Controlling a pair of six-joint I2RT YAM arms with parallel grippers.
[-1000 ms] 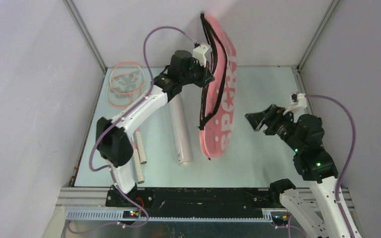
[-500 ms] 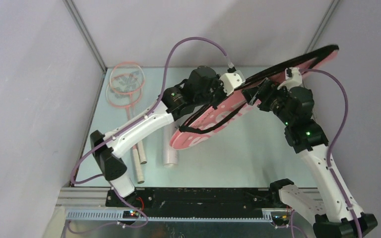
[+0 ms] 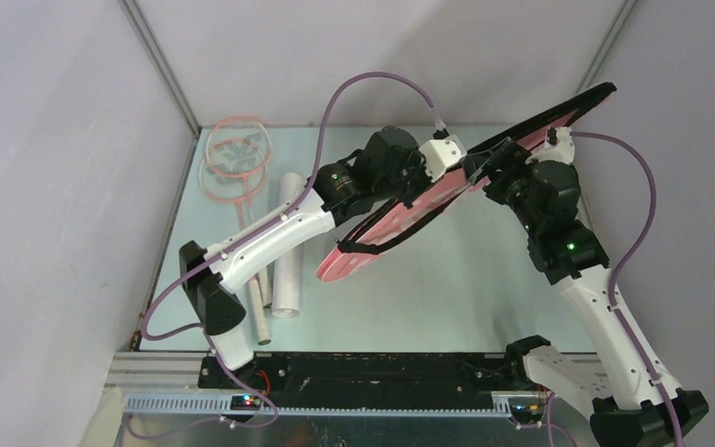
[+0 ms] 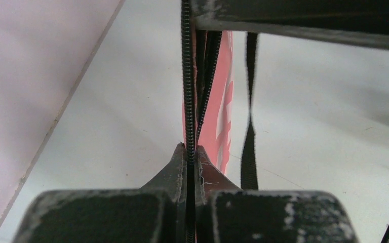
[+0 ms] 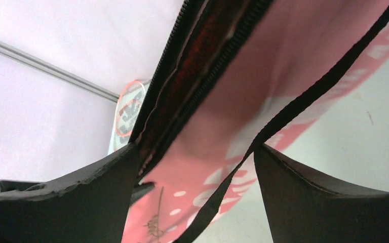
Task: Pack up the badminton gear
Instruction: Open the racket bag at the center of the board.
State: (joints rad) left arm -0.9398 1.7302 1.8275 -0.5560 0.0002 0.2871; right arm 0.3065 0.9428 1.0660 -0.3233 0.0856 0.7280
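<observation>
- I see the pink fabric racket bag with black straps and white lettering [image 3: 352, 261] held slantwise in the air above the pale green table [image 3: 447, 289].
- My left gripper [image 4: 188, 152] is clenched on the bag's black zipper edge.
- My right gripper [image 5: 193, 149] is spread wide over the bag's middle, with the pink side and one strap running between its fingers.
- The long white tube [image 3: 287, 247] lies on the table just left of the bag's low end.
- The two pink-framed rackets [image 3: 235, 156] lie farther left of the bag.
</observation>
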